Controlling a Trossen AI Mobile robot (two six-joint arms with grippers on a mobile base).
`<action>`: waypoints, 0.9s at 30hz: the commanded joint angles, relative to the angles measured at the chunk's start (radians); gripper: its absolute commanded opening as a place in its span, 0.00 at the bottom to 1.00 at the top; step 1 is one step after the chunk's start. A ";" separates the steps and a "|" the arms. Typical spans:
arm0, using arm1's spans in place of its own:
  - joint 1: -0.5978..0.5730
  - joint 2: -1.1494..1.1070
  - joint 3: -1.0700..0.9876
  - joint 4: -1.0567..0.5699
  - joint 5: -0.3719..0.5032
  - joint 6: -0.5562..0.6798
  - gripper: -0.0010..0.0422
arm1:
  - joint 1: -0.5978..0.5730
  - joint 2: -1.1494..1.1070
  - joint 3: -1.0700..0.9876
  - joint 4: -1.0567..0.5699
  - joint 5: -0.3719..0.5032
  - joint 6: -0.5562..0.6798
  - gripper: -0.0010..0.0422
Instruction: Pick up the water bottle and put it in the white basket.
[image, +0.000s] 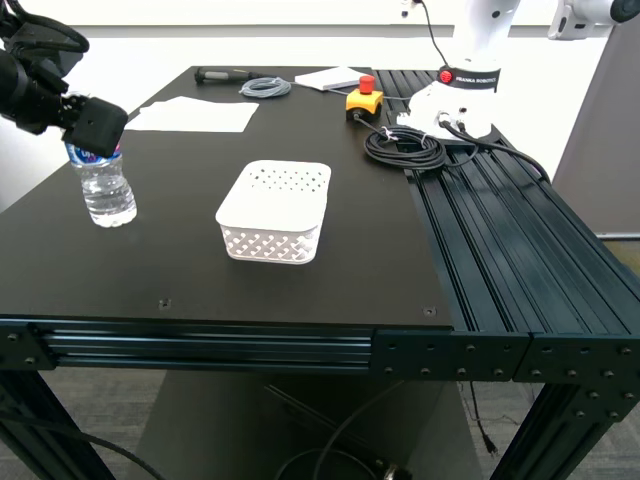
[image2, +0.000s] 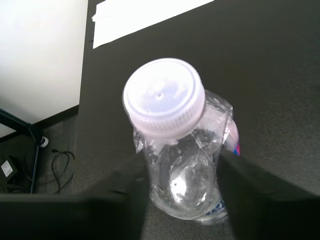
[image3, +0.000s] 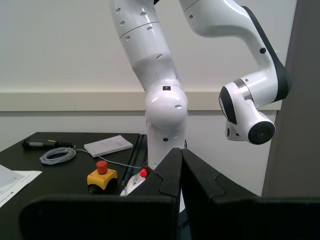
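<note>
Step in hand: grasp. My first gripper (image2: 182, 172) pinches the water bottle (image2: 185, 165) just below its white cap, one finger on each side; the bottle stands on the black table (image: 200, 270). My second gripper (image3: 181, 172) is pressed together, empty. Next move, as judged: lift, carry to the white basket (image: 275, 210), well apart from the first gripper. The bottle's label is unreadable; the white robot's (image: 470, 60) base reads "FRANKA ROBOTICS".

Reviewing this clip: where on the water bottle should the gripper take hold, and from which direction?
Grip the water bottle on its upper body just under the white cap, coming down from above. It stands upright on the table, its soft walls look easily crushed, and my first gripper already straddles that part, the fingers on either side.
</note>
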 joint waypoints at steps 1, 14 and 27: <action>0.001 0.000 0.002 0.002 0.000 0.000 0.02 | 0.001 0.040 -0.005 -0.066 0.016 0.009 0.12; 0.001 0.000 0.002 0.002 0.000 0.000 0.02 | -0.024 -0.240 0.045 -0.117 0.197 -0.057 0.02; 0.001 0.000 0.002 0.003 -0.003 0.000 0.02 | -0.404 -0.001 0.382 -0.139 0.182 -0.094 0.02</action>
